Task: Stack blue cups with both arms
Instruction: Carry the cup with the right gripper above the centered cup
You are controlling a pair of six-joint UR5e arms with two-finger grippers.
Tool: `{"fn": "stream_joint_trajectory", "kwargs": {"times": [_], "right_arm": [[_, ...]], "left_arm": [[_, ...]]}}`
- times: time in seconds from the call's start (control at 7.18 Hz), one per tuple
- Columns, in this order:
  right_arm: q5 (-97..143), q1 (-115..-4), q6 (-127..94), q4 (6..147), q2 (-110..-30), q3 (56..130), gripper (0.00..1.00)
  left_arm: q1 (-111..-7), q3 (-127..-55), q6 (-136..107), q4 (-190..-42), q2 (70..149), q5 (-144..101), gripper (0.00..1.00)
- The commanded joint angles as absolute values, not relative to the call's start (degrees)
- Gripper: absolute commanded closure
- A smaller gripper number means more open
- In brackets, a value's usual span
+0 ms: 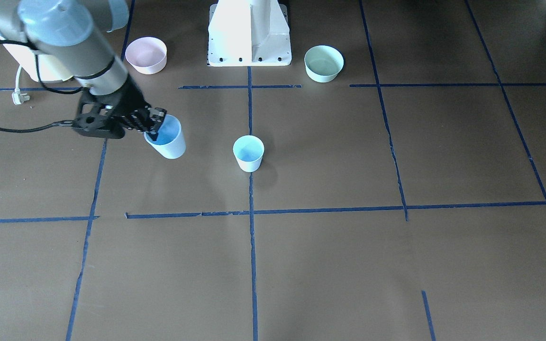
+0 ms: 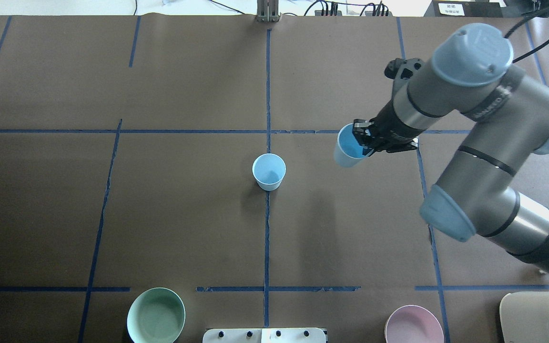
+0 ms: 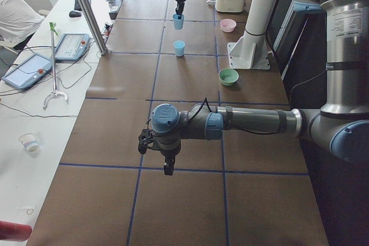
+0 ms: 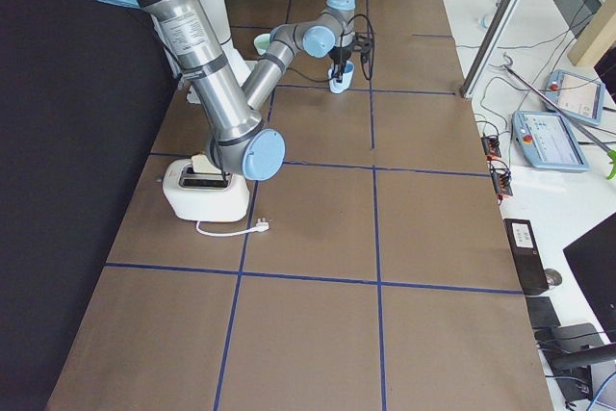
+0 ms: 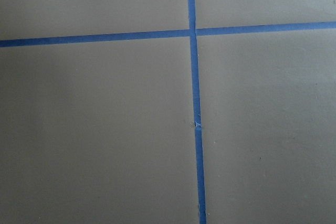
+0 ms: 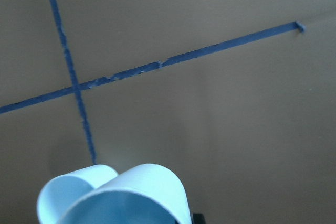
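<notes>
My right gripper (image 1: 154, 127) is shut on the rim of one blue cup (image 1: 171, 142), one finger inside it. It holds the cup tilted above the table; the cup also shows in the overhead view (image 2: 348, 152), with the gripper (image 2: 364, 140) at its rim. The other blue cup (image 1: 248, 152) stands upright on the centre tape line (image 2: 269, 171), apart from the held one. In the right wrist view the held cup (image 6: 142, 195) fills the bottom edge. My left gripper (image 3: 168, 168) shows only in the exterior left view, low over the table far from both cups; I cannot tell if it is open.
A pink bowl (image 1: 146, 55) and a mint-green bowl (image 1: 323, 63) sit either side of the white pedestal (image 1: 249, 33). A white toaster (image 4: 205, 188) with its plug (image 1: 19, 97) stands on my right side. The left wrist view shows only table and blue tape.
</notes>
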State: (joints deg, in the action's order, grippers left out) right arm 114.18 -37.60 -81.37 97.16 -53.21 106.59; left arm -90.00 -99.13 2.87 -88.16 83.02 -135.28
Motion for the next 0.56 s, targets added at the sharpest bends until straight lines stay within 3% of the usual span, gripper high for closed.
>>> {"fn": "stream_joint_trajectory", "kwargs": {"times": [0.0, 0.42], "right_arm": [[107.17, -32.01, -87.97, 99.14, -45.71, 101.70, 1.00], [105.91, -30.85, -88.07, 98.79, -45.10, 99.07, 1.00]], "left_arm": [[-90.00, -99.14, 2.64, -88.15, 83.06, -135.53, 0.00], [-90.00, -99.23, 2.55, -88.15, 83.06, -135.62, 0.00]]}}
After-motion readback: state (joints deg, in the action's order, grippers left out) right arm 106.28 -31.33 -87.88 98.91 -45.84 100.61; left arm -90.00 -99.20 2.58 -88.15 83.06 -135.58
